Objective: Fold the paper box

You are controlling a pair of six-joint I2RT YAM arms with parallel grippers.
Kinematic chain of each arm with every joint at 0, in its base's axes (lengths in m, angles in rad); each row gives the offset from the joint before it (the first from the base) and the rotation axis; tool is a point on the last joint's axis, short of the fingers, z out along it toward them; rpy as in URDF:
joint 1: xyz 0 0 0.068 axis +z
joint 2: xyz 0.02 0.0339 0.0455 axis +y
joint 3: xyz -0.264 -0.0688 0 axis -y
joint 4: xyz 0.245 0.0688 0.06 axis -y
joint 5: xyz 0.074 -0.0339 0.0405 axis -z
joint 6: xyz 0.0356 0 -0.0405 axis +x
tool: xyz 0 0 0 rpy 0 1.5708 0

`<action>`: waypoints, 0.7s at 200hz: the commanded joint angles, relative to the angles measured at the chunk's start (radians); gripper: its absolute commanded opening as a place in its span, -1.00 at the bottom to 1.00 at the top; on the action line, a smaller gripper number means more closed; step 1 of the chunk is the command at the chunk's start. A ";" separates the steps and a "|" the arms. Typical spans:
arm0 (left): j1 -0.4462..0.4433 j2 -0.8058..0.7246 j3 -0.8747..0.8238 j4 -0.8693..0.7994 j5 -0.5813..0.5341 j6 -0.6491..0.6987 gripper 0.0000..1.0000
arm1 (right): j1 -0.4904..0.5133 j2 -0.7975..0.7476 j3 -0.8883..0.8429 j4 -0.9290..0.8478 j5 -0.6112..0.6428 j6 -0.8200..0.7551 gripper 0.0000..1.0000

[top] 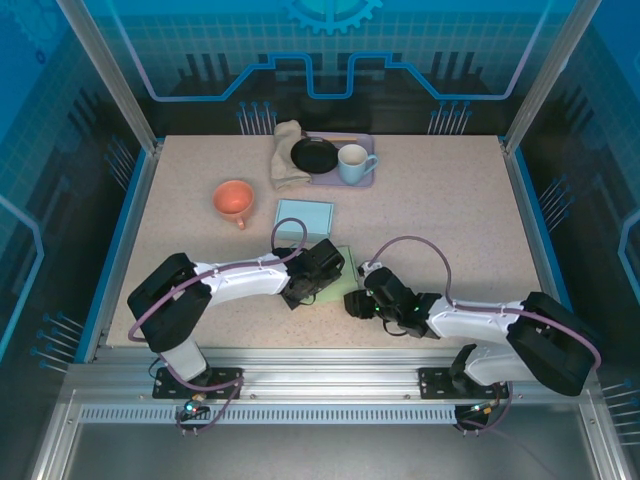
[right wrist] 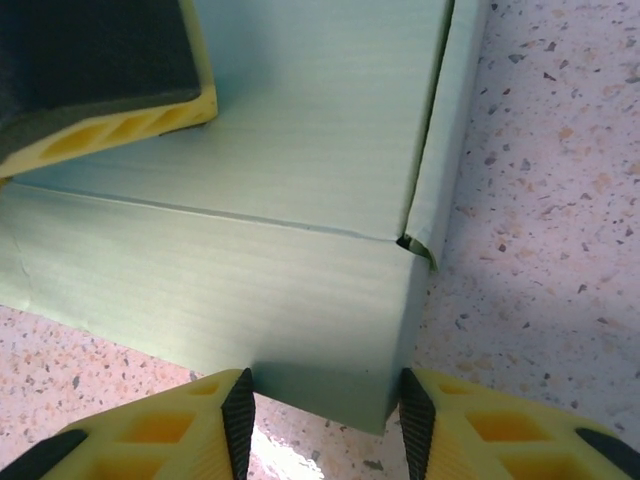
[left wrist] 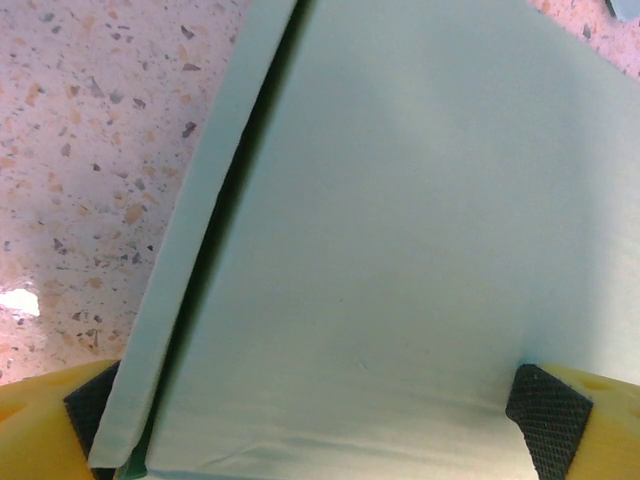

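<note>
Two grippers meet over the box (right wrist: 320,120), which lies at the near middle of the table (top: 440,210), between the arms. From where I stand, the left gripper (left wrist: 320,415) is spread wide across the flat panel. One pad sits at each side of it, and one of its fingers (right wrist: 100,90) rests on top of the sheet, so it looks to be pinning the base down, not pinching it.

The right gripper (right wrist: 325,420) stands at a middling gap. The box's near corner lies straight ahead of it and sits between its fingertips. I cannot tell whether the pads are pressing on that wall or only flanking it.

The crease (right wrist: 200,212) where the wall meets the panel runs crosswise to the right arm's reach. A narrow side flap (right wrist: 440,130) stands up along the panel's right edge, with a small gap open at the corner. The right arm is the nearer one to that wall, so I judge the coming fold is its job: tipping the wall up about the crease while the left holds the sheet still.
</note>
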 commanded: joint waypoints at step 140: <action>0.021 0.015 -0.055 -0.099 -0.047 0.102 0.97 | 0.017 0.187 -0.029 0.282 0.136 -0.108 -0.12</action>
